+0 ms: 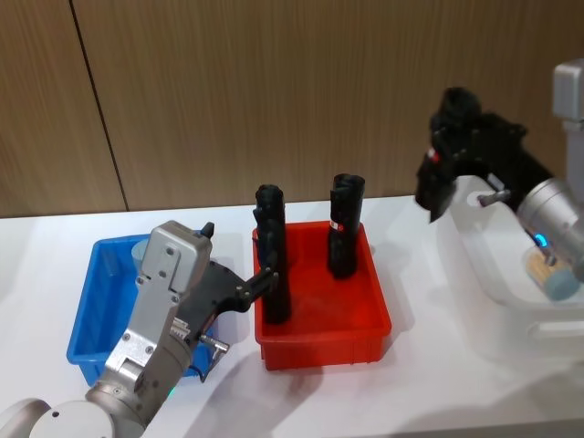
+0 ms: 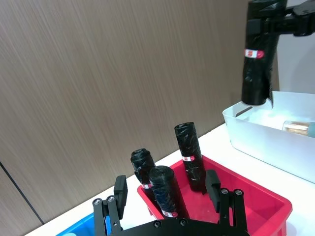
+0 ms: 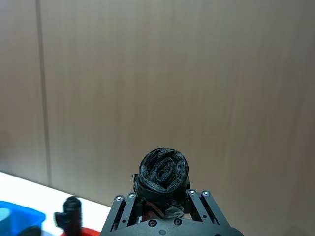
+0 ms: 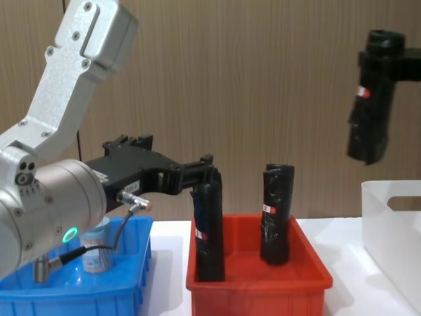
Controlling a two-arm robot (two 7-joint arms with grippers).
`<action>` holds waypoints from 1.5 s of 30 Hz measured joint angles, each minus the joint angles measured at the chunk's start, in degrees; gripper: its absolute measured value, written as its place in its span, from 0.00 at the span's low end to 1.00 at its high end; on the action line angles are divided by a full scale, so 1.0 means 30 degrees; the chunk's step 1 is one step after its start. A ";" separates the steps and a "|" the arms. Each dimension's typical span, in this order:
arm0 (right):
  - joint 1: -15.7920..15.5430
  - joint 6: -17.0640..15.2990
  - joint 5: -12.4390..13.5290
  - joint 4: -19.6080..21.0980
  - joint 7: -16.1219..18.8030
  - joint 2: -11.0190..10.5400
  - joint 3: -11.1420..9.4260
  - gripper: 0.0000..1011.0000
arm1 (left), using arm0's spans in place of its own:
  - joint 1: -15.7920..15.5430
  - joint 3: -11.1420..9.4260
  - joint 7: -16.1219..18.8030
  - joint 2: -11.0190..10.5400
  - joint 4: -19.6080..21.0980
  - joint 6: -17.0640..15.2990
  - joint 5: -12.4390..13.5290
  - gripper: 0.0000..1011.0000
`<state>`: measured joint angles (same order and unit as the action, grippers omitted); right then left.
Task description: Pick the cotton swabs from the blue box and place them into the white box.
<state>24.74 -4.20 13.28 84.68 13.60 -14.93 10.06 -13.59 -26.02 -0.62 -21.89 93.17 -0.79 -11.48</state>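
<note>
Right now the left tool (image 2: 166, 187) sits at the near-left corner of the red bin (image 1: 365, 342). Its fingers (image 2: 120, 189) are spread on either side of the front black roll (image 2: 165, 194) and not pressed on it. There are 3 rolls upright in that bin.

The right tool (image 3: 162, 194) is pinching another black roll (image 4: 370, 112) near its top, held upright in the air just left of the white box (image 4: 388, 224). That's a roll, not swabs, so it doesn't match the task.

Swabs:
- 1 tub of cotton swabs (image 4: 97, 253) stands in the blue box (image 1: 87, 338), at the far side, partly hidden behind the left arm.
- 1 more tub (image 2: 298, 127) lies on its side inside the white box.

Handling, my read:
- The tub is light, hard clear plastic with smooth walls, so probably slippery.
- It's a short cylinder, easy to tip or roll.
- Grip across the body just under the lid, with moderate squeeze. I'd avoid taking it by the lid, since it may pop off.

Materials:
- The rolls are wrinkled black film, tall, with a small red-white label.
- The blue box and red bin are glossy, shallow plastic with sloped sides.
- The white box is translucent and taller, with rounded corners and a slot handle.
- The worktop (image 1: 438, 383) is plain white, with a wood-grain wall (image 1: 274, 91) behind.
</note>
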 joint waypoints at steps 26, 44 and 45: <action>-0.0200 -0.2045 -0.1095 -0.1210 -0.2645 -0.1144 -0.1258 0.40 | 0.0000 0.0001 0.0000 0.0000 0.0001 0.0000 0.0000 0.99; 0.0026 -0.2013 -0.1197 -0.2404 -0.2698 -0.1216 -0.1477 0.89 | 0.0001 0.0001 0.0000 0.0000 0.0001 0.0000 0.0000 0.99; 0.0025 -0.2005 -0.1196 -0.2420 -0.2699 -0.1218 -0.1485 0.93 | 0.0001 0.0001 0.0000 -0.0001 0.0001 -0.0001 0.0000 0.99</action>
<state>24.81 -10.21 9.69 77.42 5.50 -18.58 5.61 -13.59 -26.02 -0.62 -21.90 93.18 -0.80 -11.48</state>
